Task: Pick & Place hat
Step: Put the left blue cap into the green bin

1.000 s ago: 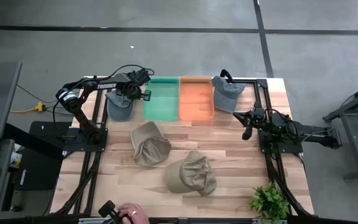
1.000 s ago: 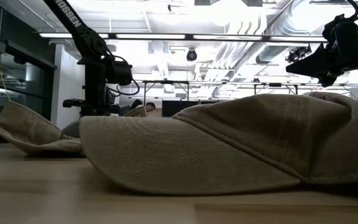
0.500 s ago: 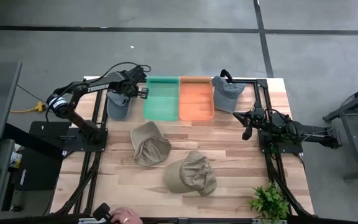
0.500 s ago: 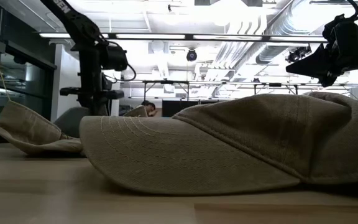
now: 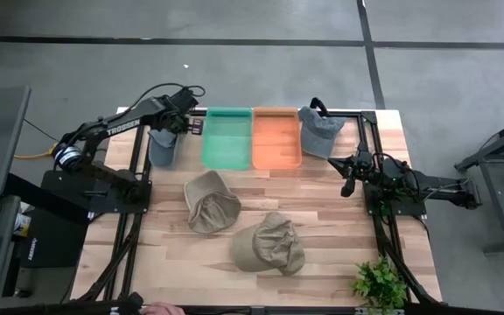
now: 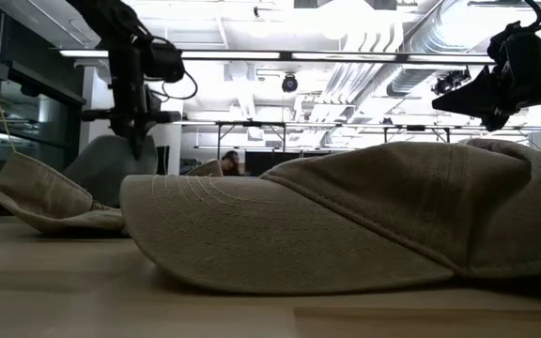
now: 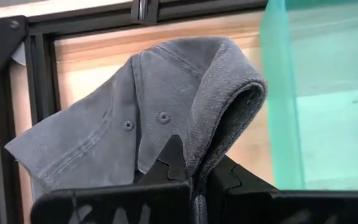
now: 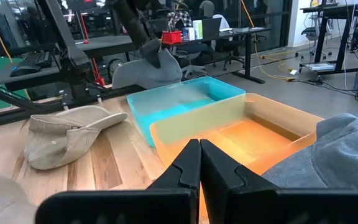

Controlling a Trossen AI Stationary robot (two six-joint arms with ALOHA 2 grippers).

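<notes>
Two tan caps are lying on the bench, one (image 5: 209, 202) left of the middle and the other (image 5: 269, 244) nearer the front edge, the second filling most of the low view. A green tray (image 5: 227, 137) and an orange tray (image 5: 276, 137) are sitting side by side, touching, along the back edge, with a grey cap (image 5: 319, 131) just beside the orange tray at the back right corner and a small plant (image 5: 379, 283) at the front right corner. The left gripper (image 7: 194, 186) is pinching a grey-blue hat (image 7: 154, 130) by a fold, holding it clear of the wood near the back left corner, just beside the green tray's left wall. The right gripper (image 5: 347, 186) is hovering near the right edge, fingers pressed together on nothing, pointed toward the trays.
</notes>
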